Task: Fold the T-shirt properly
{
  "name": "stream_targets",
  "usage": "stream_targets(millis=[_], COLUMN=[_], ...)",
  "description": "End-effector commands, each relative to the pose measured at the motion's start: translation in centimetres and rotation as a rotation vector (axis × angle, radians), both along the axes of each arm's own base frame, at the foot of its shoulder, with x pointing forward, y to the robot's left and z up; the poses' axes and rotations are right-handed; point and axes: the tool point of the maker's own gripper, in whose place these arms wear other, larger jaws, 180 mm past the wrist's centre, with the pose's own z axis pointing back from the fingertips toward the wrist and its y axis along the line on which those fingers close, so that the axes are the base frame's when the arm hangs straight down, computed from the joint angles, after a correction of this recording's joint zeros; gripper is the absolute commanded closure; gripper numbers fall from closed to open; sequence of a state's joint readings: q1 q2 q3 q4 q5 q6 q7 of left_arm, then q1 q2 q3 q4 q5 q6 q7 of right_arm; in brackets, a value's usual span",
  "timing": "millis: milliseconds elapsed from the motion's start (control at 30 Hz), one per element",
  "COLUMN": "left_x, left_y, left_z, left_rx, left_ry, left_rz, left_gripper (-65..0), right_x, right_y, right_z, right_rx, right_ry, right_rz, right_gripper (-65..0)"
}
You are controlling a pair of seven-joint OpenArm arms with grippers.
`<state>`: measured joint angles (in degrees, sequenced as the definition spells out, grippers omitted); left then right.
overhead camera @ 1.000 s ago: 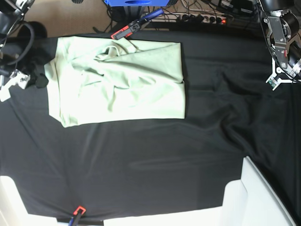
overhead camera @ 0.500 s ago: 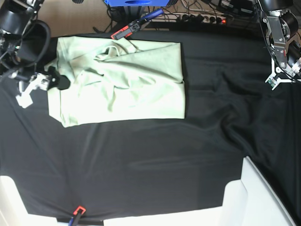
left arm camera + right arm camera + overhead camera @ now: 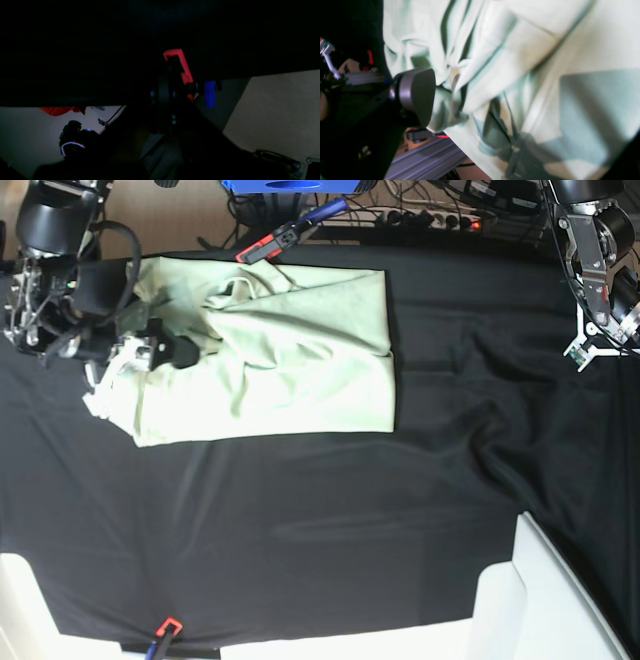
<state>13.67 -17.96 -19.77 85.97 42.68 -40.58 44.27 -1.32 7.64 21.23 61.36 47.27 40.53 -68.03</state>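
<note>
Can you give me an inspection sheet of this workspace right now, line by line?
Surface: black cloth covers the table, rumpled toward the right.
Job's things: T-shirt lies partly folded at the upper left, wrinkled.
Clutter: red and blue clamp at the far edge; another clamp at the near edge.
Grippers: right gripper is open over the T-shirt's left part; left gripper is shut and empty at the far right.
Cables: a tangle behind the table.
Surroundings: white panels at the near corners.
</note>
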Motion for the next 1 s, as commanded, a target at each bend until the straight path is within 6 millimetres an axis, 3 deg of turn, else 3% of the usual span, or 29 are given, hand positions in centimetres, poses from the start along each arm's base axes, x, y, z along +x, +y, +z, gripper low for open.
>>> stream_targets(millis=[0, 167, 233, 300, 500, 633, 900, 967], left_x=[0.5, 0.4, 0.4, 0.4, 0.4, 0.4, 0.4, 0.4], left_y=[1.1, 1.1, 1.0, 0.9, 0.6, 0.6, 0.6, 0.6], left_z=[1.4, 1.3, 1.2, 1.1, 1.0, 1.0, 0.9, 0.9], left_rx=[0.048, 0.047, 0.045, 0.041, 0.034, 0.034, 0.033, 0.033], left_ry=[-0.017, -0.015, -0.015, -0.016, -0.017, -0.017, -0.017, -0.017], left_rz=[0.002, 0.003, 0.003, 0.004, 0.005, 0.005, 0.005, 0.005], left_gripper=[0.0, 0.0, 0.0, 0.0, 0.0, 0.0, 0.0, 0.0], right_x=[-1.7, -1.7, -1.6, -1.5, -0.9, -0.3, 0.9, 1.3], right_y=[0.6, 2.0, 2.1, 2.2, 0.9, -1.7, -11.5, -13.0], right_z=[-0.9, -0.9, -0.9, -1.0, -0.8, -0.5, 1.3, 2.0], right_rx=[-0.027, -0.012, -0.008, -0.007, -0.033, -0.084, -0.248, -0.285], right_ry=[0.067, 0.064, 0.063, 0.062, 0.051, 0.031, -0.014, -0.028], right_rz=[0.065, 0.093, 0.09, 0.088, 0.082, 0.065, -0.039, -0.036], right_gripper=[-54.0, -53.8, -50.2, -40.8, 0.0, -0.6, -0.1, -0.1])
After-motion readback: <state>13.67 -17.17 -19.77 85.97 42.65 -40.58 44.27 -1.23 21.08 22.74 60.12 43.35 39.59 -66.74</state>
